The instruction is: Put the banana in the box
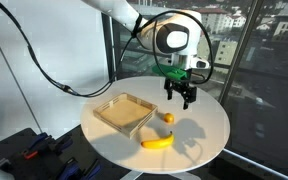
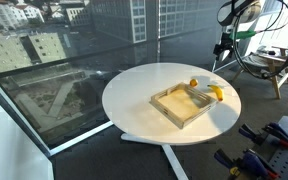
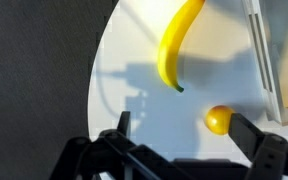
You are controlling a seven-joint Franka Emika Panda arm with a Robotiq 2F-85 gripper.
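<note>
Banana: a small, curved yellow banana [image 1: 157, 142] was seen lying on the table, outside the box [image 1: 112, 123] and near its corner; a small orange fruit [image 1: 169, 118] lay close by.
Gripper: the gripper [image 1: 181, 100] was held above the table with its jaws spread wide; nothing was gripped or touched.
Surface: a round white table [image 1: 204, 130].
Room: large windows [image 1: 254, 50] were seen behind, with city buildings [image 2: 24, 45] beyond.
</note>
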